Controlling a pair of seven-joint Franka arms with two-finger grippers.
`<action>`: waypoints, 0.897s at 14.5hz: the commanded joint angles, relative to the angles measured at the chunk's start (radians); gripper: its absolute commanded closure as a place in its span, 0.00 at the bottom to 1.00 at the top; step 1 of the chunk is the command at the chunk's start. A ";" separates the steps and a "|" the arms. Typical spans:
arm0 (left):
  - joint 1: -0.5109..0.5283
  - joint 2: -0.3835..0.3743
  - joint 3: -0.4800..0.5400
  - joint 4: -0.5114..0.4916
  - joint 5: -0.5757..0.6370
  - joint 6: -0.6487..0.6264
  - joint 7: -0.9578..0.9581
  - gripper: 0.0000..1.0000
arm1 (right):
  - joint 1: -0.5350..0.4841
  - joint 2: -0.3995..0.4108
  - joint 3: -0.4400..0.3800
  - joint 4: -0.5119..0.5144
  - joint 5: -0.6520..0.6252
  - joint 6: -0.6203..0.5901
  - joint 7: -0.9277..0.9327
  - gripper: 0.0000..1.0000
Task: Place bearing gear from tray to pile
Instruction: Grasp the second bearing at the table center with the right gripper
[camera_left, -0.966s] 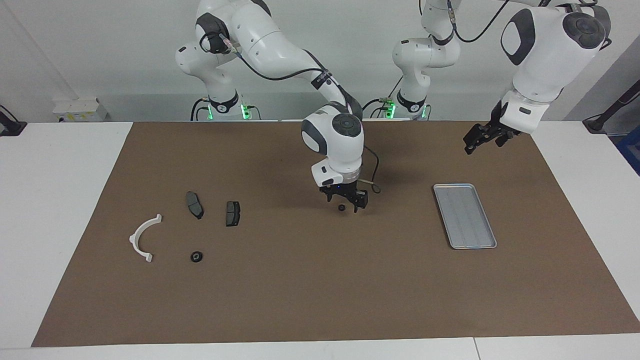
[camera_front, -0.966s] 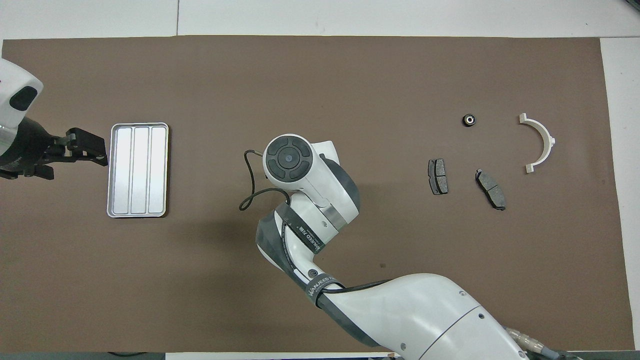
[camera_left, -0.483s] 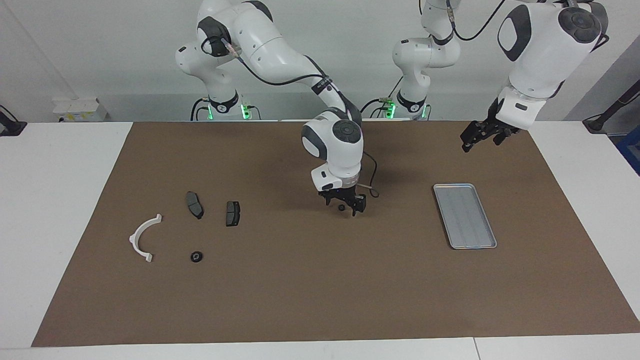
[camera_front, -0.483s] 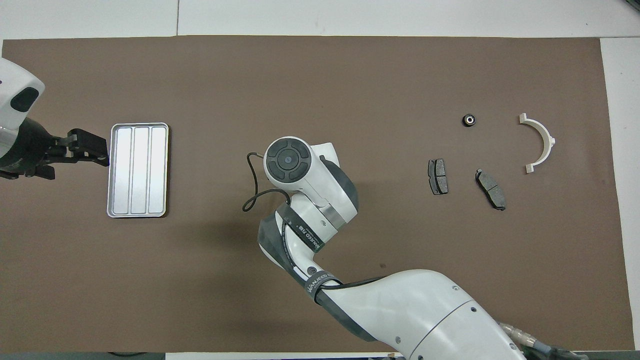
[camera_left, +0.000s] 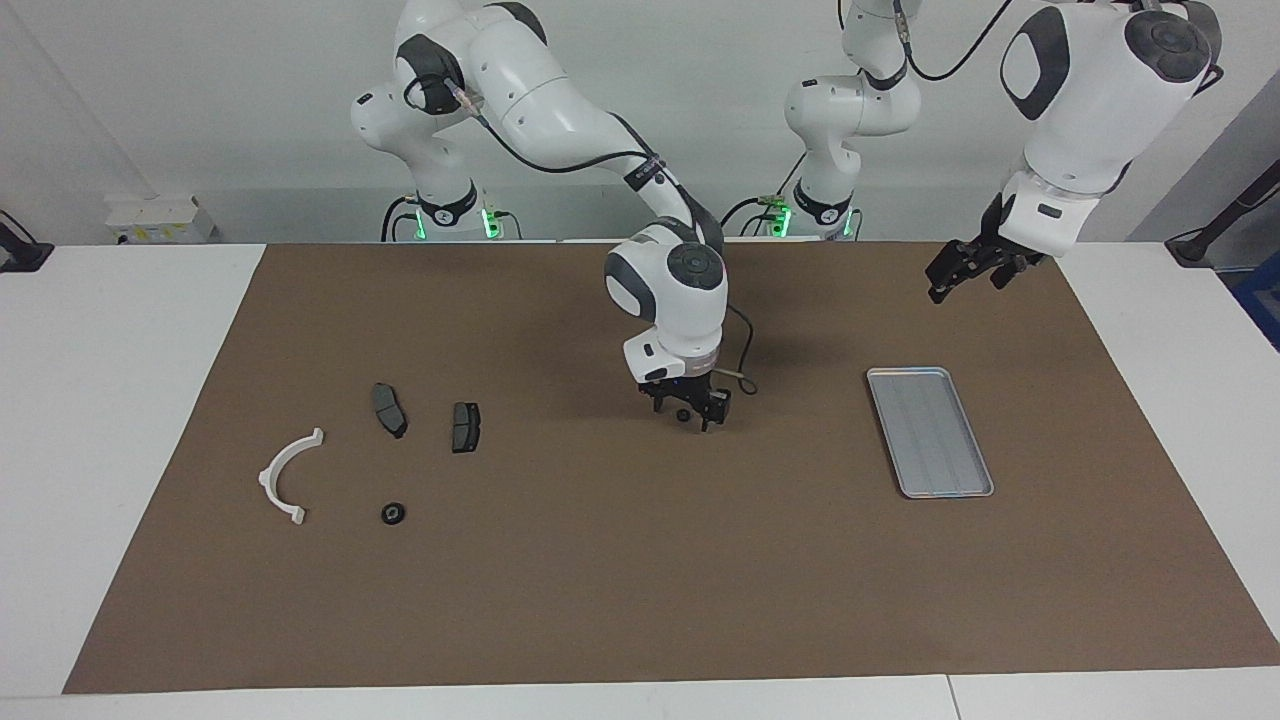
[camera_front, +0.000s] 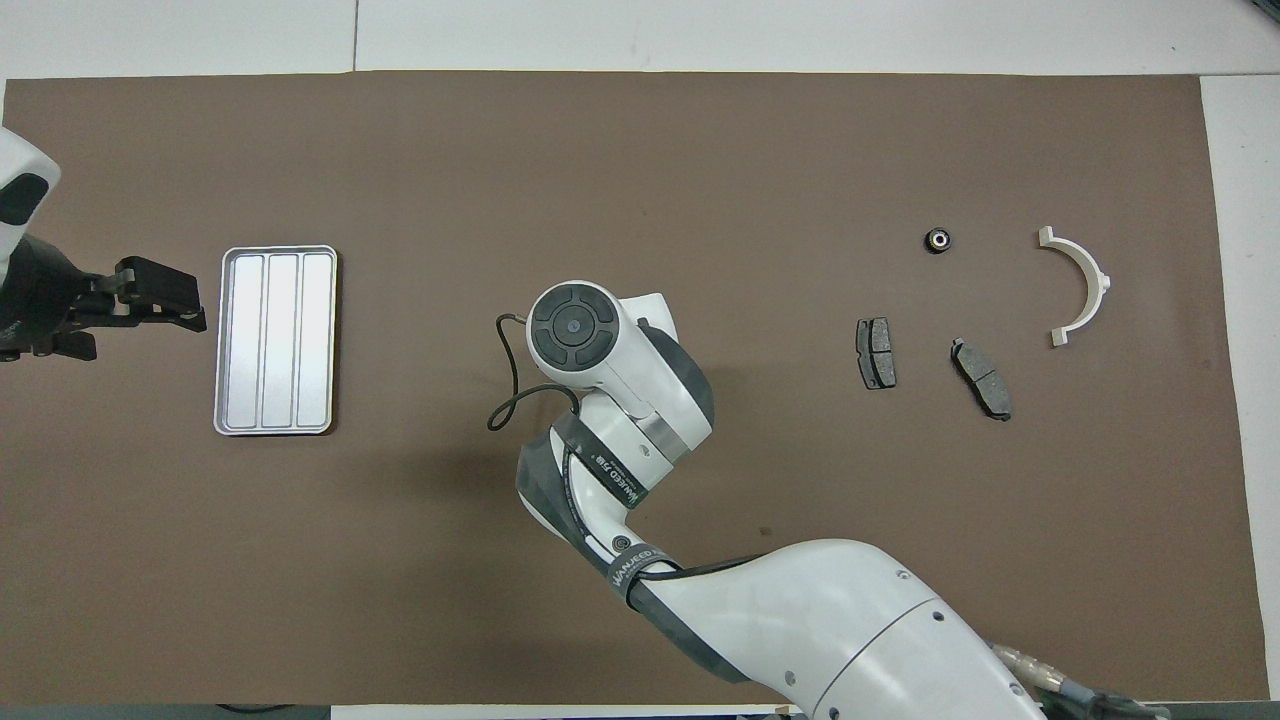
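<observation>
Lowered right end effector (camera_left: 686, 412) straddles bearing gear (camera_left: 682, 414).

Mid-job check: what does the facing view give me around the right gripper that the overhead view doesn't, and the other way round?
Facing view only: the right gripper low over the brown mat at mid-table, a small round black bearing gear between its fingers; whether it is gripped cannot be told. Both arm bases also show.

Overhead view only: nothing extra there; the right arm's wrist covers that gripper and gear.

Both: the empty ribbed silver-grey metal tray, the left gripper open and waiting, the white semicircular bracket, two dark grey pads, and a second black gear.
</observation>
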 joint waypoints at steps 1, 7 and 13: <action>-0.006 -0.026 0.004 -0.024 -0.015 0.001 0.013 0.00 | -0.006 -0.003 0.008 -0.010 -0.003 0.013 0.004 0.51; -0.008 -0.026 0.004 -0.022 -0.015 0.001 0.003 0.00 | -0.004 -0.004 0.016 -0.022 0.004 0.021 0.003 0.82; -0.005 -0.026 0.004 -0.022 -0.015 0.001 0.003 0.00 | -0.009 -0.013 0.014 0.002 0.000 -0.032 -0.006 1.00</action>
